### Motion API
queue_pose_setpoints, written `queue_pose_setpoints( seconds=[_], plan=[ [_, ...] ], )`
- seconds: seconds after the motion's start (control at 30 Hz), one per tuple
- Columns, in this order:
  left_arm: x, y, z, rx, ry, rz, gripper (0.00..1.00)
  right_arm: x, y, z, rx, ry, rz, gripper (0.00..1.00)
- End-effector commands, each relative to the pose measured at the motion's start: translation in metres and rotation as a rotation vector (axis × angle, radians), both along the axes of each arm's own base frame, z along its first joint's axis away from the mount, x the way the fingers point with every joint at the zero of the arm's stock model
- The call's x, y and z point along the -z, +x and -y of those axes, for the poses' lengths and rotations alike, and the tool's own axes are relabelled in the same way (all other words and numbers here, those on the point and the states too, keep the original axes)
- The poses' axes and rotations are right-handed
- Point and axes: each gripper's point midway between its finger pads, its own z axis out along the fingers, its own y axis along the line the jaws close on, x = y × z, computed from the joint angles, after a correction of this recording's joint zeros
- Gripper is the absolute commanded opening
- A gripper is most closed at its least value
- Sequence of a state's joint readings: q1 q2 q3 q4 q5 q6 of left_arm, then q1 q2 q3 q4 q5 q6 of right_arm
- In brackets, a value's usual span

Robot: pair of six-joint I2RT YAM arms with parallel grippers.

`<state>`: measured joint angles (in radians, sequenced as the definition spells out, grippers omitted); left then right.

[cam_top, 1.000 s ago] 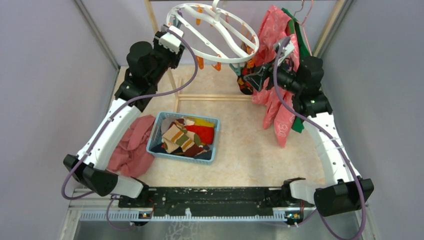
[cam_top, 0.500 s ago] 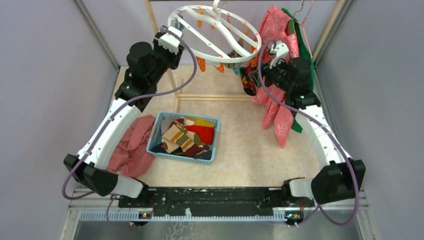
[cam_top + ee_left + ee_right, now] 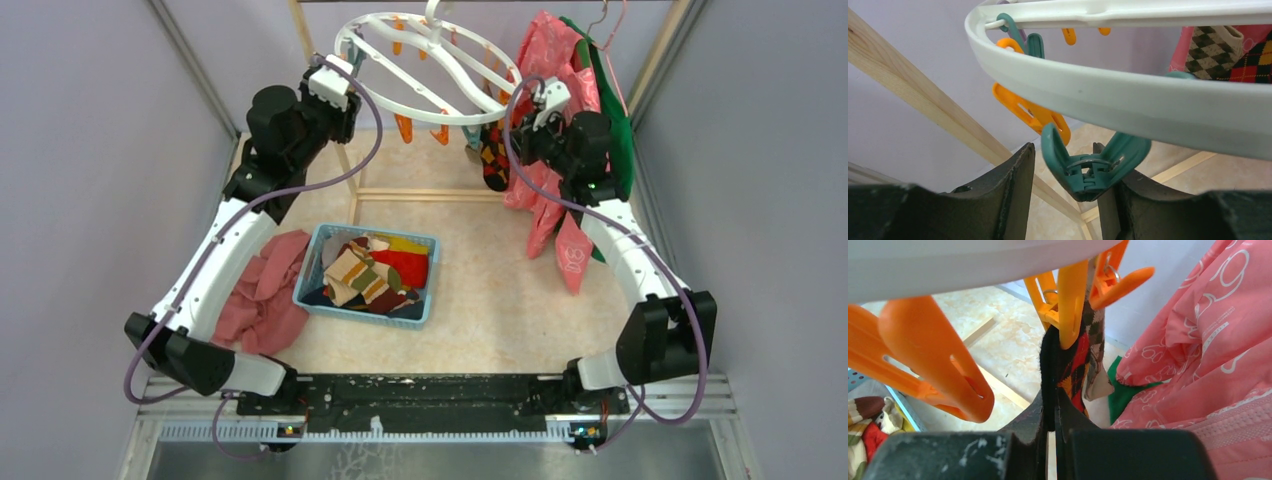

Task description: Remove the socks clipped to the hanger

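Note:
The white ring hanger (image 3: 400, 105) hangs at the back, with orange and teal clips under it. An argyle sock (image 3: 493, 150), red, yellow and black, dangles from an orange clip (image 3: 1070, 300) at its right side. A brown checkered sock (image 3: 1096, 325) hangs just behind it. My right gripper (image 3: 1050, 400) is shut on the argyle sock's black edge (image 3: 1049, 365), just below the clip. At the hanger's left rim (image 3: 1128, 95), my left gripper (image 3: 1064, 150) stands open under it. A teal clip (image 3: 1088, 167) sits between its fingers, leaning on the right one.
A blue basket (image 3: 310, 285) of loose socks (image 3: 375, 270) stands mid-table, with a pinkish-red cloth heap (image 3: 265, 290) to its left. Pink and green garments (image 3: 560, 235) hang right behind my right arm. Wooden frame bars (image 3: 430, 193) cross the back.
My right arm has moved down at the hanger's right side, and its gripper has shut on the argyle sock. The left gripper has barely moved.

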<state>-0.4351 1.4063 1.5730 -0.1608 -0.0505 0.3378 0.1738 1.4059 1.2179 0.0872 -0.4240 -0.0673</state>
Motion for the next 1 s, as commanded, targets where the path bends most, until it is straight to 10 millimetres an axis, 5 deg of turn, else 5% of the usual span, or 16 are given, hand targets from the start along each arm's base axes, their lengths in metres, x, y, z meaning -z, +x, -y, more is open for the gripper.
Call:
queue_pose_setpoints(
  seconds=[0.0,0.27,0.43,0.6,0.77,0.97],
  plan=[
    [-0.006,-0.010,-0.003,0.027,-0.037,-0.006,0.54,-0.037,-0.015,-0.002,-0.031,0.021,0.108,0.00],
    [-0.001,-0.036,0.000,0.113,-0.007,-0.069,0.83,-0.044,-0.069,-0.018,-0.205,-0.003,0.051,0.00],
    [0.027,-0.061,-0.001,0.166,0.023,-0.178,0.97,-0.041,-0.101,-0.028,-0.327,-0.026,0.024,0.00],
    [0.062,-0.097,0.009,0.311,0.080,-0.284,0.97,-0.038,-0.135,-0.040,-0.481,-0.016,-0.004,0.00],
    [0.095,-0.139,0.046,0.632,0.068,-0.369,0.89,-0.048,-0.167,-0.058,-0.671,0.080,-0.033,0.00],
    [0.099,-0.156,0.083,0.874,-0.047,-0.398,0.82,-0.061,-0.181,-0.074,-0.789,0.156,-0.067,0.00]
  ],
)
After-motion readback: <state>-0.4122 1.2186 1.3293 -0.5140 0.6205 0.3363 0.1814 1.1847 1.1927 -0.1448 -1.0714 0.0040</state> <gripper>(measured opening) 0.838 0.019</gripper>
